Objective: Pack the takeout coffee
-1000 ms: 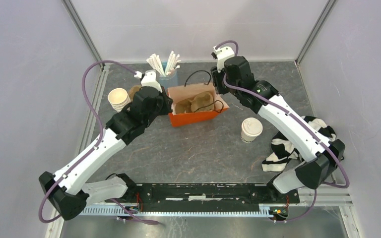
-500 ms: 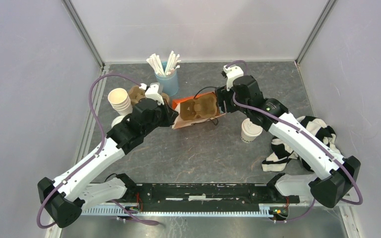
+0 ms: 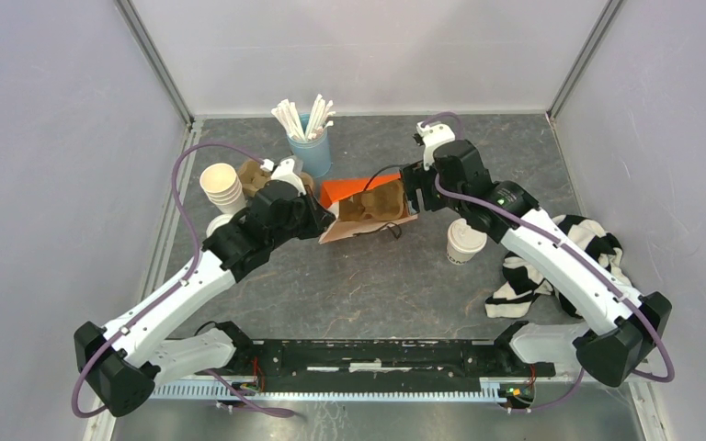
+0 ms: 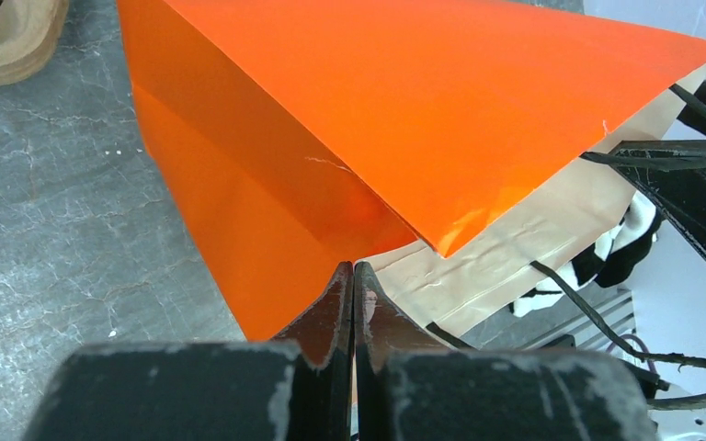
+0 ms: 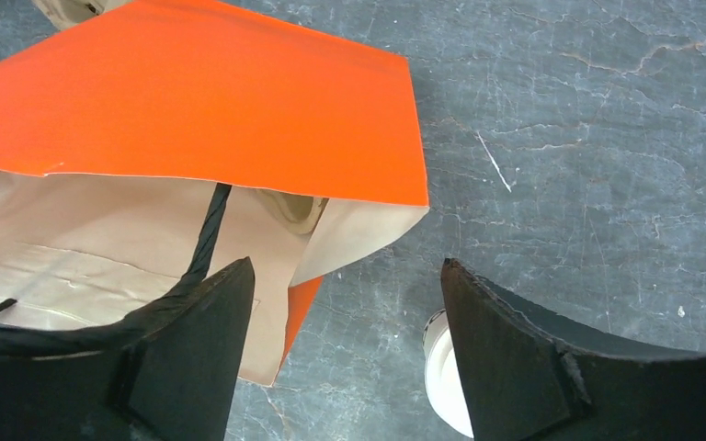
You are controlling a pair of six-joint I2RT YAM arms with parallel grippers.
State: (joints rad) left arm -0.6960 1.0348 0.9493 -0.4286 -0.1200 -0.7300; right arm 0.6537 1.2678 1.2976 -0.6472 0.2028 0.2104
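The takeout coffee (image 3: 466, 243), a cream cup with a white lid, stands right of the bag, partly under my right arm. Its lid edge shows in the right wrist view (image 5: 439, 377). The orange paper bag (image 3: 349, 188) lies tipped, its cream-lined mouth facing the near side, with a brown cup carrier (image 3: 373, 198) inside. My left gripper (image 3: 328, 219) is shut on the bag's left edge (image 4: 377, 119). My right gripper (image 3: 411, 195) is open at the bag's right side (image 5: 193, 110). A black bag handle (image 5: 210, 230) lies against its left finger.
A blue cup of white stirrers (image 3: 311, 138) stands at the back. A stack of lidless cream cups (image 3: 222, 184) and spare brown carriers (image 3: 256, 173) sit at the left. A black-and-white cloth (image 3: 552, 266) lies at the right.
The bag went from upright to tipped over towards the near side, held by my left gripper. My right arm came nearer and now partly covers the cup.
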